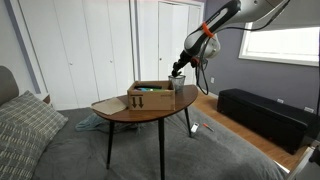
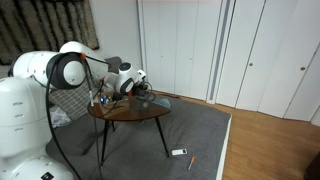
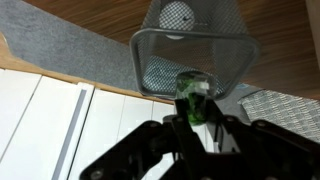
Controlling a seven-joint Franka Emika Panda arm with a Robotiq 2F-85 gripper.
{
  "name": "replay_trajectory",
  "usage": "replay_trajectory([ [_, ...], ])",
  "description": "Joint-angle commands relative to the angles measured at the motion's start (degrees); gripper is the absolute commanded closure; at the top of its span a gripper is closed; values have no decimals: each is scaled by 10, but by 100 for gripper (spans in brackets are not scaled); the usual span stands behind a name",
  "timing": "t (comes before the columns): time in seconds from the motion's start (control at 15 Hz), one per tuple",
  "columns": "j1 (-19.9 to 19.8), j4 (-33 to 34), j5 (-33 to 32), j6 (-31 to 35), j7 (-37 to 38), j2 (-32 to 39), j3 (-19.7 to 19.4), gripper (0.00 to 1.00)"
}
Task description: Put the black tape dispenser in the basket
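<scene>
Only the wrist view shows the grasp. The gripper (image 3: 193, 114) is clenched on the black tape dispenser, a dark piece with a green glint pinched between its fingers (image 3: 160, 135). Just beyond it is the mouth of the wire-mesh basket (image 3: 225, 22). The dispenser overlaps the basket's near rim, and I cannot tell whether it is past the rim or just over it. A white ball shows through the mesh.

In both exterior views the dispenser is too small to make out. There the gripper (image 1: 177, 72) (image 2: 143, 90) hangs over the table's end, right above the basket (image 1: 178, 85).

The basket stands near the rim of the rounded wooden table (image 1: 115, 112), just beside a brown rectangular box (image 1: 150, 98) that takes up the middle of the top. The nearer part of the top is bare except for a flat tan piece beside the box.

Around the splayed table legs, the grey carpet (image 2: 190, 130) is open except for two small objects (image 2: 180, 153) and a crumpled cloth lying on it. A patterned cushion (image 1: 25, 125) is in the foreground of an exterior view, and a black bench (image 1: 265, 115) stands well apart under a window (image 1: 285, 42). White closet doors (image 2: 190, 45) fill the back wall.
</scene>
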Motion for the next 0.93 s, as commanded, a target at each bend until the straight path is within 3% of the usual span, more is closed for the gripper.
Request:
replay_trajectory([
  [0.0,-9,27,16,-1,-16,21,16,49],
  [0.27,-11,32,17,-9,-22,5,25,23],
  [0.47,-21,32,40,-52,-48,-26,55,2],
  [0.6,-28,30,77,-128,-71,-57,78,0],
  [0.8,-23,15,114,-261,-71,-120,87,0],
  [0.87,-9,19,118,-308,-62,-143,74,0],
])
